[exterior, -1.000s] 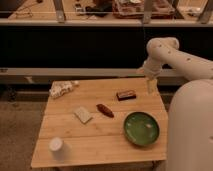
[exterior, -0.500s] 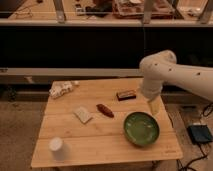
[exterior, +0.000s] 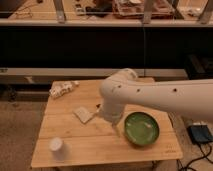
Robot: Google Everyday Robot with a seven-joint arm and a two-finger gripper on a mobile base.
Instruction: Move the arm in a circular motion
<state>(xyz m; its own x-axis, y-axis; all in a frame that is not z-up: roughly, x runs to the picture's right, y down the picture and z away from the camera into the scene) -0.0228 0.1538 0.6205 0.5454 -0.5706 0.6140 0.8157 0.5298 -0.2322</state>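
Wooden table [exterior: 95,145] of light slats, set before a long dark shelving unit with a cluttered upper ledge; it bears a green bowl [exterior: 141,129], taken as reference for all entries. Item one: white cup [exterior: 56,146], upright, well to the left of the bowl and slightly nearer the front edge. Item two: crumpled white wrapper [exterior: 62,89], well to the left of the bowl and far behind it, at the back corner. Item three: flat pale square piece [exterior: 83,114], lying left of the bowl and a little behind it. Item four: the arm [exterior: 155,95], glossy white with small dark holes, which enters from the right side, passes above and behind the bowl, and bends down at a bulbous joint up and left of the bowl. Item five: gripper [exterior: 117,130], a pale tip pointing down over the boards, just beside the bowl's left rim; whether its jaws are wide open or not cannot be told, and nothing is seen held. Item six: dark box [exterior: 200,134] with a cable, on the floor to the right of the bowl.
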